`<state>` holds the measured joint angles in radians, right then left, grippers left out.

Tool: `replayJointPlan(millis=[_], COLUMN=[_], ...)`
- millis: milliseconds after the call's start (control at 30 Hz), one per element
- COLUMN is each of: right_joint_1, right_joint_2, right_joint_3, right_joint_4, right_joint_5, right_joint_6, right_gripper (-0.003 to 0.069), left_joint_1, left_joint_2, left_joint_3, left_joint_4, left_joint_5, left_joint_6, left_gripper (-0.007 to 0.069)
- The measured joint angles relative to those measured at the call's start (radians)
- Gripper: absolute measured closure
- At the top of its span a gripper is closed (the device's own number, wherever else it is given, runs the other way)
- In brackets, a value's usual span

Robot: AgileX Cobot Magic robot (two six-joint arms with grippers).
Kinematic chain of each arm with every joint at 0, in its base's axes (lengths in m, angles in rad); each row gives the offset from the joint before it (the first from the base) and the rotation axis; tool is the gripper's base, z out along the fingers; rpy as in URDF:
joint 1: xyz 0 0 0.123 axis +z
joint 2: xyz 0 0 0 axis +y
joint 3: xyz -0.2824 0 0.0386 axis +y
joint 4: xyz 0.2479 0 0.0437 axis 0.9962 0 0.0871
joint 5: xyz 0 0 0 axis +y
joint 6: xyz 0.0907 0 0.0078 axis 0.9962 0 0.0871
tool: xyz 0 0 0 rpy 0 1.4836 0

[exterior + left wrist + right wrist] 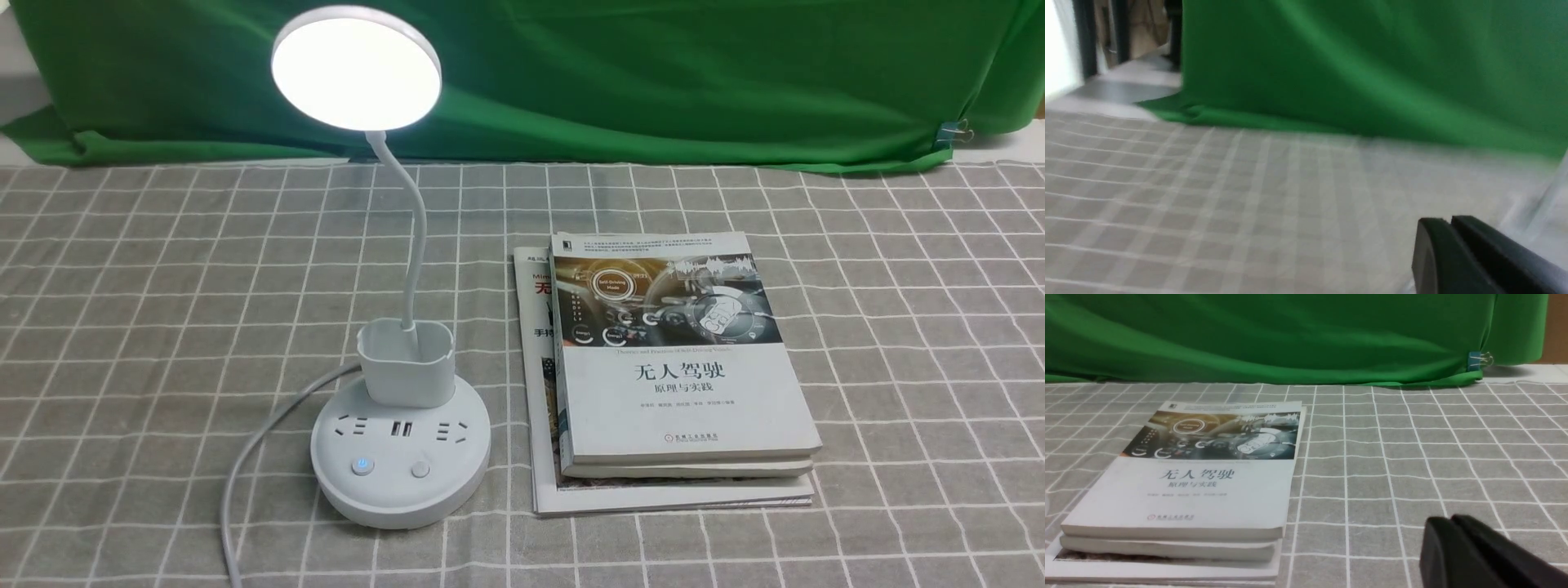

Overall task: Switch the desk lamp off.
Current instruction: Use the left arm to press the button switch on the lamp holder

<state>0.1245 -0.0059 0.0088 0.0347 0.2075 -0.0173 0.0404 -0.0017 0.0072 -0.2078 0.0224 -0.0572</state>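
Just left of the stack of books (678,384), close but not touching, on the grey checked tabletop (898,327): the desk lamp (406,363), upright and lit. Up top, a glowing white disc head (356,68) on a thin curved neck (414,237). Lower down, a small cup holder (406,384) at the back of the round base (400,498). Sockets across the base's top, two buttons at its front: left button (362,466) with a blue glow, right button (420,469) plain. White cord (245,457) off the side of the base away from the books, curving toward the near edge. Behind the books, green cloth (653,73) draped down to the tabletop, with a small clip (951,132) on it further right. Right of the books, raised well above table height, the right claw (1451,520), black fingers pressed together. Left claw (1449,222) seen only in a blurred wrist view, likewise pressed together, over bare checked tabletop in front of the green cloth; position relative to the books not clear.
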Motion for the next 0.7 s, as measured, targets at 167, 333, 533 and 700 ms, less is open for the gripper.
replayJointPlan(millis=[167,333,533,700], right_joint_1=[0.0,0.0,0.0,0.0], right_joint_2=[0.0,0.0,0.0,0.0], right_joint_3=[0.0,0.0,0.0,0.0], right_joint_4=[0.0,0.0,0.0,0.0], right_joint_5=[0.0,0.0,0.0,0.0], right_joint_6=[0.0,0.0,0.0,0.0], right_gripper=[0.0622,0.0622,0.0622,0.0622], left_joint_1=[0.0,0.0,0.0,0.0], left_joint_2=[0.0,0.005,0.207,0.55], left_joint_3=[0.0,-0.038,-0.335,-0.613], left_joint_4=[-0.166,-0.2,-0.101,-0.087], left_joint_5=[-0.13,-0.095,0.326,0.739], left_joint_6=[-0.132,-0.177,-0.121,0.104], left_gripper=[0.0606,0.0606,0.0606,0.0606])
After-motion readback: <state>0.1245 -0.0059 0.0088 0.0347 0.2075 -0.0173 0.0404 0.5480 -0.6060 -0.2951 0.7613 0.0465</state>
